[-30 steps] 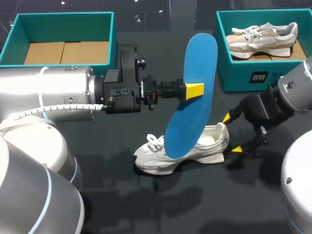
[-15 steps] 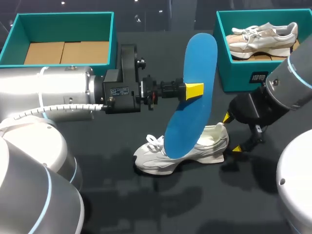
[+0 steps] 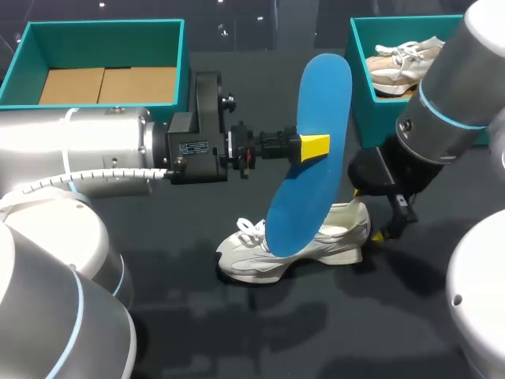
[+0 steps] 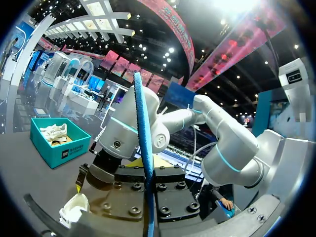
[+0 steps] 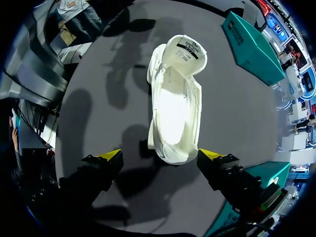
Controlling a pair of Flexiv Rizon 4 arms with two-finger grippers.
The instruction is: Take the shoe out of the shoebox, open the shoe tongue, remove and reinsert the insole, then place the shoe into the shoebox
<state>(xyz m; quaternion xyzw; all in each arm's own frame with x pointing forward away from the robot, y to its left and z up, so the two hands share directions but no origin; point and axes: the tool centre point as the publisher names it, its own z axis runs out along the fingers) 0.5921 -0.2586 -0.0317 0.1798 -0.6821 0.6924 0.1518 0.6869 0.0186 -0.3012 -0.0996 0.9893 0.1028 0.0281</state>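
**Claws at work: left claw (image 3: 316, 147) pinching the blue insole (image 3: 306, 201), right claw (image 5: 160, 157) spread at the heel of the shoe (image 5: 175, 108)**

I am holding the insole by the middle of its long edge, with both fingers of the left claw pressing on it. It is hanging upright above the white shoe. The shoe is resting on its sole near the middle of the table (image 3: 189, 316), toe toward the left edge. Through the right wrist camera I am seeing its tongue folded forward and its mouth gaping wide. The right claw is hovering at the heel with its fingers wide apart, one on each side, touching nothing.

I am judging the insole to be light, thin foam that bends easily. Gripped at mid-length, its ends will likely flop, so the toe end needs guiding in first. The shoe looks light, soft in the upper and firmer at the heel cup, and the heel cup is where I would clamp to steady it.

The left shoebox (image 3: 102, 47), at the far left corner, is showing only cardboard inside. The right shoebox (image 3: 387, 118), at the far right corner, is holding a second shoe (image 3: 398, 59).
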